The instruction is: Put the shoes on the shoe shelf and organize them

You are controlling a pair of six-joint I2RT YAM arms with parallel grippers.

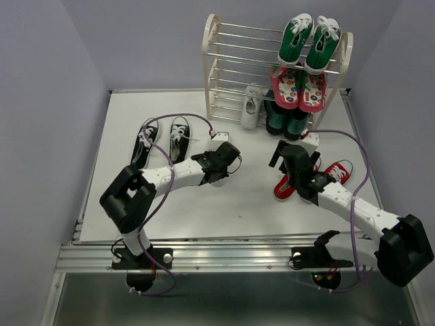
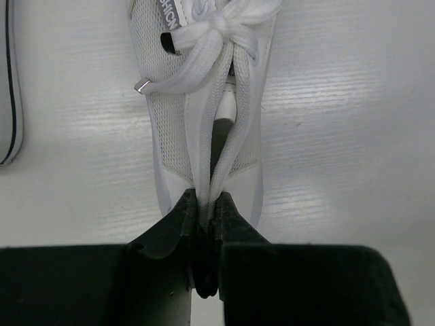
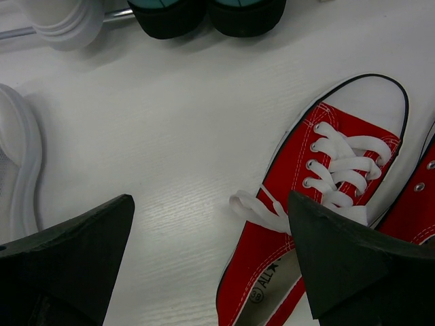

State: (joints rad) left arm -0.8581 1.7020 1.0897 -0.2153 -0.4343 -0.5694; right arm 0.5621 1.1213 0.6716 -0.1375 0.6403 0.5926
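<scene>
The shoe shelf [image 1: 212, 68] stands at the back of the table. One white sneaker [image 1: 251, 105] rests at its bottom tier; its heel shows in the right wrist view [image 3: 61, 20]. My left gripper [image 1: 228, 159] is shut on the laces of the other white sneaker [image 2: 204, 102], its fingertips [image 2: 204, 200] pinched together; the arm hides this shoe from above. Two black sneakers [image 1: 144, 139] [image 1: 179, 136] lie on the table to the left. My right gripper [image 1: 282, 156] [image 3: 211, 200] is open and empty above the table, beside the two red sneakers [image 3: 326, 204] [image 1: 340, 170].
Green sneakers [image 1: 309, 44] sit on the top tier, pink slippers [image 1: 299, 88] on the tier below, and dark green shoes [image 1: 285, 122] at the bottom right. The held white sneaker's side [image 3: 17, 170] lies left of my right gripper. A black sneaker's sole [image 2: 8, 81] is left of my left gripper.
</scene>
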